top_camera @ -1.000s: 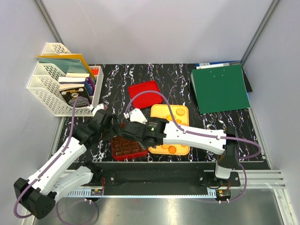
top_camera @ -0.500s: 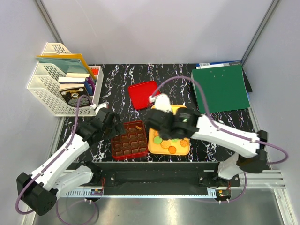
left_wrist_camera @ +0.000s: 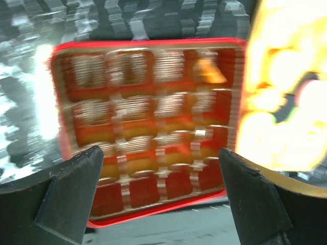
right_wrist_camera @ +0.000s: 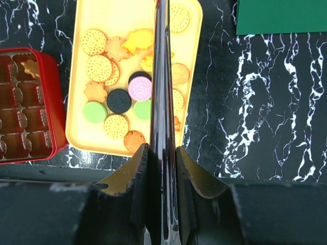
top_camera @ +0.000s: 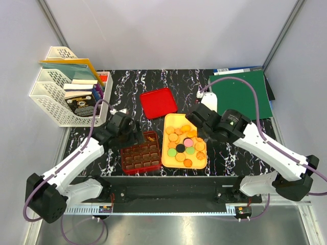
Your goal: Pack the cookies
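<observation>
A white file rack stands far left. The left gripper hangs over the red grid box with its jaws spread wide; one cookie sits in the box's far-right cell. The cookies crowd the yellow tray just to the right. They look light and brittle, best nipped gently at the rims. The right gripper pinches a thin metal strip above them. Overlapping neighbours get in the way. A green folder lies far right.

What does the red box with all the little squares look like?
The red box lies flat and open on the black marbled table, near the front edge. It looks like shiny plastic, rectangular with rounded corners, split into a grid of small square pockets. One golden cookie sits in the far corner pocket next to the yellow tray, which lies close against the box's right side. The other pockets look empty.
</observation>
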Controlling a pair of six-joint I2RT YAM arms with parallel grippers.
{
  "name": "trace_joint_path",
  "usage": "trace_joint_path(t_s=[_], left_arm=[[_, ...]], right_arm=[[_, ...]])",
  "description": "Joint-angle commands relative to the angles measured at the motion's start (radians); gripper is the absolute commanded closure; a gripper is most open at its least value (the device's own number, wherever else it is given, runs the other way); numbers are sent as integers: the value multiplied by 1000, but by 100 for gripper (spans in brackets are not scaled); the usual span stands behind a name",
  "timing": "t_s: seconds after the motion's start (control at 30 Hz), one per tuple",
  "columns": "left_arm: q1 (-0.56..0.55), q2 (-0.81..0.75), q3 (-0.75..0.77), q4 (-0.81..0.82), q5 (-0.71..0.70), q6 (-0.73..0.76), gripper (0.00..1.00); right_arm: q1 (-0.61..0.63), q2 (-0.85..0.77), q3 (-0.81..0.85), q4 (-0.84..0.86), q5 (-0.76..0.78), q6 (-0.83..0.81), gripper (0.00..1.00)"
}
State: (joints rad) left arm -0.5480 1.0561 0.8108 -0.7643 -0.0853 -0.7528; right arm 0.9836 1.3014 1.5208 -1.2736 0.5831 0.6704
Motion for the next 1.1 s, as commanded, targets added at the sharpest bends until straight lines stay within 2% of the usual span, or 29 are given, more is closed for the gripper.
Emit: trace_joint_path(t_s=[0.0,0.1,0.17,0.23,0.27,0.33,0.43,0.47,0.5,0.6,0.77,1.07], left_arm=[[0,60,106,244,215,-8,1],[-7,134,160,372,361,-64,1],[-36,203,201,402,403,-83,1],[-66,240,266,390,375,-72,1],[-72,242,280,379,360,-63,1],[-73,220,283,347,305,-59,1],[-72,170,257,265,184,-33,1],[-69,156,242,185,135,-36,1],[-61,145,231,143,49,-40,1],[5,93,157,40,16,-43,1],[48,1,42,-26,-28,-17,1],[48,33,-27,-58,-31,35,1]], right_arm=[[-2,-62,-30,55,-54,-3,83],[0,-106,-63,106,-112,-9,82],[-2,-125,-70,97,-77,11,82],[-5,-111,-59,25,-19,27,84],[-31,-91,-62,-4,38,29,86],[-91,-73,-83,-44,55,14,89],[-248,-42,-145,12,6,-32,95],[-279,-40,-169,58,-21,-41,96],[-342,-39,-181,81,-40,-54,99],[-413,-34,-212,137,-109,-51,100],[-421,-31,-247,157,-127,-29,100],[-422,-39,-341,215,-169,20,100]])
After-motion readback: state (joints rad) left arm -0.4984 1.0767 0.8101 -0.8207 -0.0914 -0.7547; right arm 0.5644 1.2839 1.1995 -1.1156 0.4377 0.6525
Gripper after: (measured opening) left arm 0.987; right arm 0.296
